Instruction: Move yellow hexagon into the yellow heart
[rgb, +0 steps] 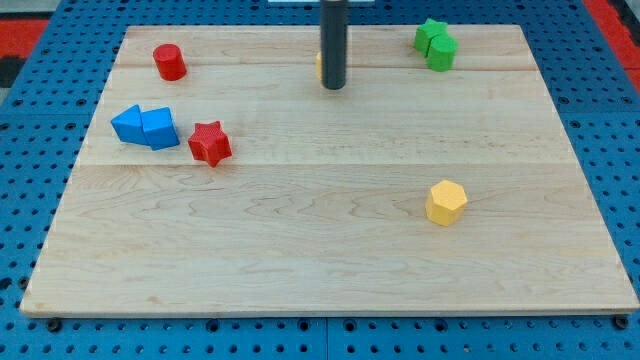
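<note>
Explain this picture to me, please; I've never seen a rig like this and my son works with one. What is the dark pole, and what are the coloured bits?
The dark pole is the robot's rod; its tip slides on the wooden board and pushes blocks. It has no hand, so nothing is held. One camera looks down at the board. On it lie a yellow hexagon, a red star, a red cylinder, blue blocks and green blocks. A yellow block, mostly hidden, sits just behind the rod; the hexagon lies far from the tip, toward the view's bottom right.

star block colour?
Red: the star block sits right of the blue blocks, clearest in the camera view.
</note>
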